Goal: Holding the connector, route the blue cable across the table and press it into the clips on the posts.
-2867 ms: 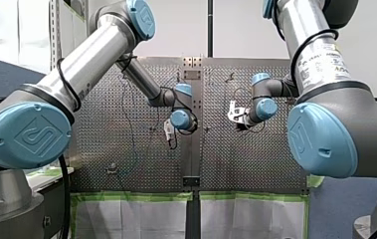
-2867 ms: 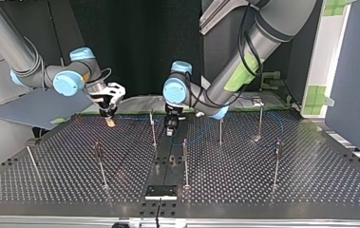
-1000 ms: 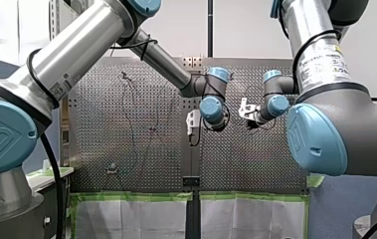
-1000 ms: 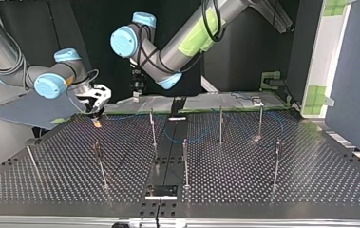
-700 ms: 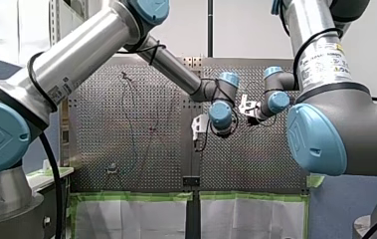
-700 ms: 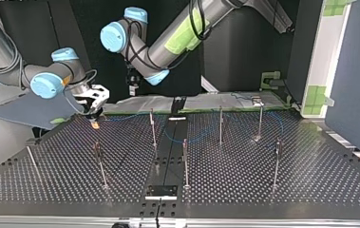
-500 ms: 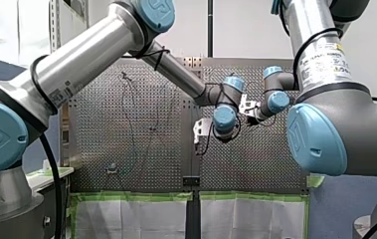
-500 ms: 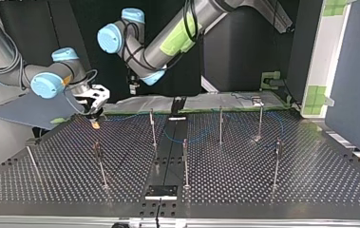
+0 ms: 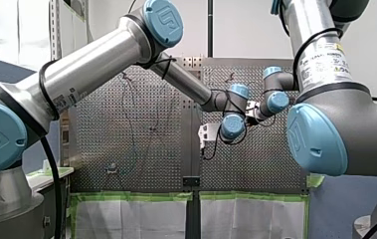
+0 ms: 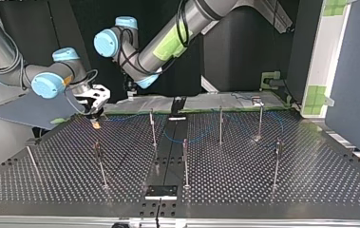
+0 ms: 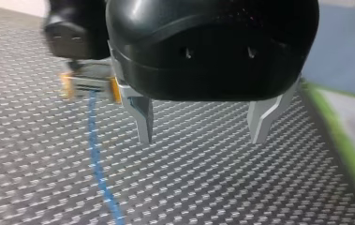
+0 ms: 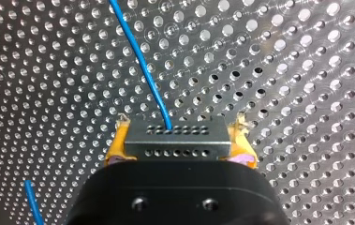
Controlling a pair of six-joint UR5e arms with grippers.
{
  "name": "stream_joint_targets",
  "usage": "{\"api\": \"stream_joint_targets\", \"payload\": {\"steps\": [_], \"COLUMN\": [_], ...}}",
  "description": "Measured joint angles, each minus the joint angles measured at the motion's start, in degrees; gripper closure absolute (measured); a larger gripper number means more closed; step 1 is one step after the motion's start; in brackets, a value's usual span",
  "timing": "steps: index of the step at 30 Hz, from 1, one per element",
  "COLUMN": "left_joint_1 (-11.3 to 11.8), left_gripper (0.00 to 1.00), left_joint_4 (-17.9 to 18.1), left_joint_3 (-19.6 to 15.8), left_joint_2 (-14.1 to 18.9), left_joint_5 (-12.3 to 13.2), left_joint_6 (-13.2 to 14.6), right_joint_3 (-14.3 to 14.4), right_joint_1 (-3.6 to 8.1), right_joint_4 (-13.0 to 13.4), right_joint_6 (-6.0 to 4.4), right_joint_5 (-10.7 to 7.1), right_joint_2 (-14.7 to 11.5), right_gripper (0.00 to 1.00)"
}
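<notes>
The grey connector sits between the yellow pads of my right gripper, which is shut on it well above the perforated table. The blue cable runs out of the connector across the plate. In the top view my right gripper hangs at the back left, and the blue cable trails past thin posts toward the right. My left gripper is open and empty, its metal fingers beside the held connector. It shows in the top view too, left gripper.
Several thin clip posts stand across the table. A black strip runs down its middle to a black block. Green tape edges the far side. In the front view my left gripper hangs close to my right gripper.
My left arm has swung toward my right gripper, rightward in the front view and leftward in the top view. My right gripper has moved a little the same way with the connector.
</notes>
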State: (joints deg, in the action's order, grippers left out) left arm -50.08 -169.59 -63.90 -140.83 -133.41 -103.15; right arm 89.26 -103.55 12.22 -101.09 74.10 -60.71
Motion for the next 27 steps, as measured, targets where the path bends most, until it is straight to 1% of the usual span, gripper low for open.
{"api": "stream_joint_targets", "payload": {"steps": [5, 8, 11, 14, 21, 24, 27], "left_joint_1": [0.45, 0.85, 1.29, 1.65, 2.46, 2.98, 3.56], "left_gripper": [0.0, 0.0, 0.0, 0.0, 0.0, 0.0, 0.0], "left_joint_4": [1.99, 2.41, 2.41, 2.61, 3.21, 3.93, 4.48], "left_joint_3": [2.61, 4.04, 5.65, 7.03, 9.28, 10.33, 11.14], "left_joint_2": [-0.12, -0.33, -0.92, -1.75, -4.43, -5.84, -6.68], "left_joint_5": [-2.47, -3.22, -3.2, -2.64, -2.07, -2.29, -3.17], "left_joint_6": [-0.02, -0.15, -0.63, -0.95, -1.77, -2.48, -2.73], "right_joint_3": [0.01, 0.01, 0.0, 0.01, 0.0, 0.0, 0.0], "right_joint_1": [-0.02, -0.02, 0.0, 0.02, 0.1, 0.15, 0.3], "right_joint_4": [0.01, 0.05, 0.08, 0.09, 0.09, 0.08, 0.08], "right_joint_6": [0.0, -0.05, -0.23, -0.32, -0.35, -0.35, -0.36], "right_joint_5": [0.0, 0.0, -0.1, -0.73, -1.44, -1.48, -1.49], "right_joint_2": [0.04, 0.06, 0.05, 0.06, 0.07, 0.07, 0.05], "right_gripper": [1.0, 1.0, 1.0, 1.0, 1.0, 1.0, 1.0]}}
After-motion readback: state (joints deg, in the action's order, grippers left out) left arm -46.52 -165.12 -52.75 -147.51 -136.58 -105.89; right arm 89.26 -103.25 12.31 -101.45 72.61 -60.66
